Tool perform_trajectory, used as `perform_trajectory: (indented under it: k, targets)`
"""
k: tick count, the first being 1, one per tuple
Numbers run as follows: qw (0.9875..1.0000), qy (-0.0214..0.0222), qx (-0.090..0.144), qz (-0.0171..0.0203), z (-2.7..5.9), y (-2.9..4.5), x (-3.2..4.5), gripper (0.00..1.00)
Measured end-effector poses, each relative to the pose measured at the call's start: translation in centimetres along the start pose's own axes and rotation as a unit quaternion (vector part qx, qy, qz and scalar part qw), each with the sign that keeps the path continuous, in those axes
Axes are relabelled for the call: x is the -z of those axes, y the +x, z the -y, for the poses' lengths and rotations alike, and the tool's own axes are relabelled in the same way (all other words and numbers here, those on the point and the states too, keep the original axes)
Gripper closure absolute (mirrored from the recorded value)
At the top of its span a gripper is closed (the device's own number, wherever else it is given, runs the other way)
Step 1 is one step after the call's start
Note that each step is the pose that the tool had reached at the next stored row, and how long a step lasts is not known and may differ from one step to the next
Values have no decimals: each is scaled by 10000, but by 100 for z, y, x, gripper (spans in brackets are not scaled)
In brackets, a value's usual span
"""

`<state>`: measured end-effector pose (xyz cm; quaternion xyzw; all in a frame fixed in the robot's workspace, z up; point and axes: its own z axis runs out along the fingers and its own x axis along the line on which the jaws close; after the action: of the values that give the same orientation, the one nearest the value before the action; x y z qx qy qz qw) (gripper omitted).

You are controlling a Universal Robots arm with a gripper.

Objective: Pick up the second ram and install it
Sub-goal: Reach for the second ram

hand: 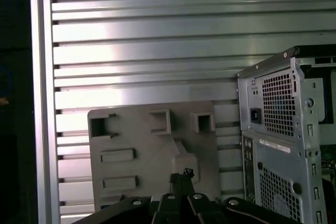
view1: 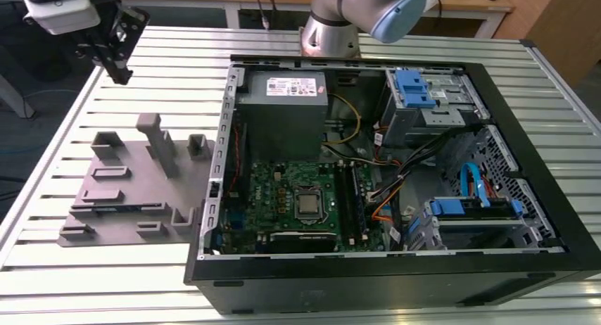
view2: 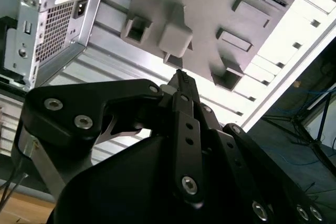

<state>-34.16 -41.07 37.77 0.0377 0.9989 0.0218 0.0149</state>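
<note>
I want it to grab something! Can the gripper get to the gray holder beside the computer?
Probably yes: the gripper hangs above the table near the gray holder, and nothing stands between them.

A silver table [view1: 112, 283] of ribbed metal slats carries two things: a grey moulded fixture plate [view1: 131, 198] (raised blocks and slots on top) toward the exterior view's left, and just beside it an open black computer case [view1: 376, 286] lying on its side
</note>
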Motion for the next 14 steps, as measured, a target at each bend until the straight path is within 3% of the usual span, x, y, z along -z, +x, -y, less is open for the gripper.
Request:
perform_trajectory:
  k: [6, 8, 10, 14]
  targets:
    - [10000, 2, -1, -3, 155, 27, -99, 93]
    - [10000, 18, 0, -25, 194, 25, -114, 93]
    - [10000, 39, 1, -64, 226, 22, -127, 93]
    - [9998, 56, 71, -196, 248, 23, -165, 93]
